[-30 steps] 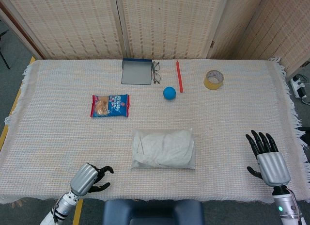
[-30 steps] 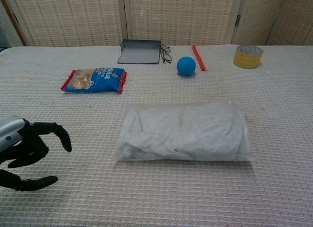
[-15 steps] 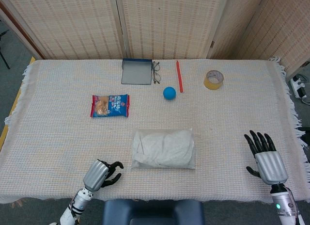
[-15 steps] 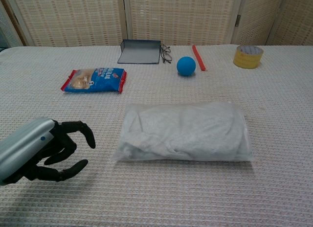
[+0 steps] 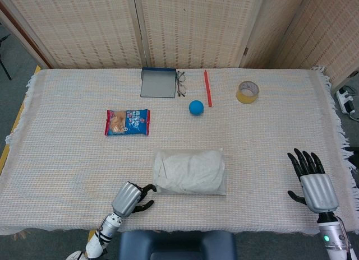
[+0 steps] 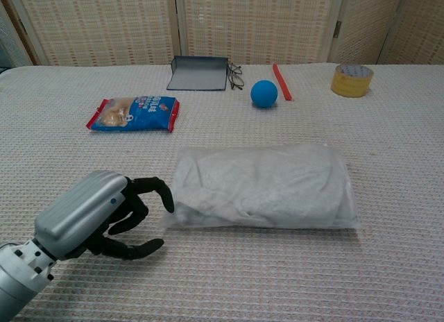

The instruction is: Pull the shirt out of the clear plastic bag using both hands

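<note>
A clear plastic bag (image 5: 190, 172) (image 6: 260, 187) with a folded white shirt (image 6: 277, 176) inside lies near the table's front edge, in the middle. My left hand (image 5: 132, 198) (image 6: 97, 221) hovers just left of the bag's left end, fingers curved and apart, holding nothing; its fingertips (image 6: 165, 196) nearly reach the bag's corner. My right hand (image 5: 311, 181) stays far to the right of the bag, fingers spread, empty. It shows only in the head view.
Further back lie a blue snack packet (image 5: 127, 121), a blue ball (image 5: 196, 107), a grey tray (image 5: 158, 82), glasses (image 5: 180, 83), a red stick (image 5: 207, 88) and a tape roll (image 5: 247, 92). A dark chair back (image 5: 176, 246) sits below the table's front edge.
My left hand has moved rightward along the front edge, from well left of the bag to right beside its left end. The right hand has barely shifted.
</note>
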